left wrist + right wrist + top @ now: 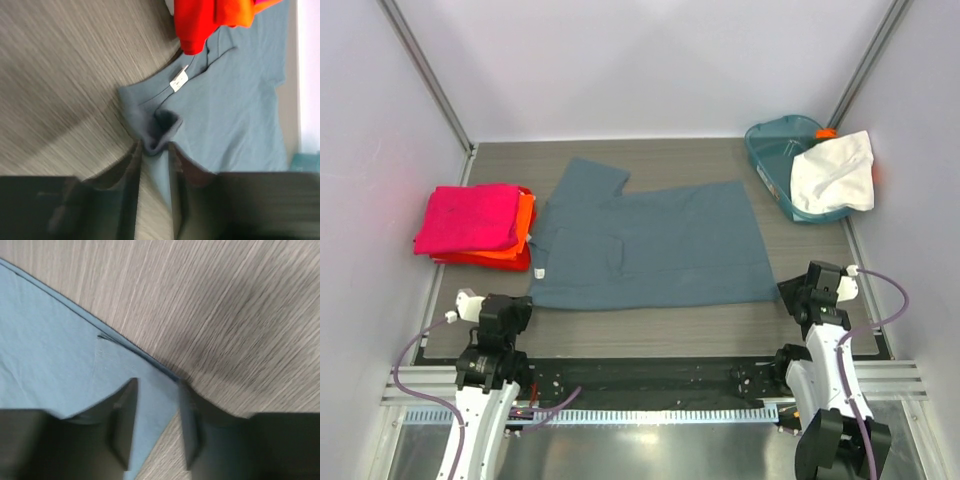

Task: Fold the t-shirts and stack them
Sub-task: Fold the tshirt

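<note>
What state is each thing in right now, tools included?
Blue-grey t-shirt: laid flat, its near side folded over.
Orange-red t-shirt: folded, bottom of the left stack.
Pink t-shirt: folded, on top of it.
Teal tub: upright, far right corner.
White t-shirt: crumpled, draped over its rim.
Left tool: jaws narrowly apart, blue-grey cloth bunched at its tips; grip unclear.
Right tool: open, straddling the blue-grey shirt's near corner.

- No word, number or brand can be read in any view.
- There is a small white tag (179, 80) at the edge of the slate blue-grey t-shirt (650, 245), and a label on the teal tub.
- In the top view the tag sits at about 8 o'clock on that shirt, and at 5 o'clock from the folded orange-red t-shirt (525, 225).
- In the left wrist view the tag lies tilted at 6 o'clock of the orange-red cloth. Its face is too small and blurred to read.
</note>
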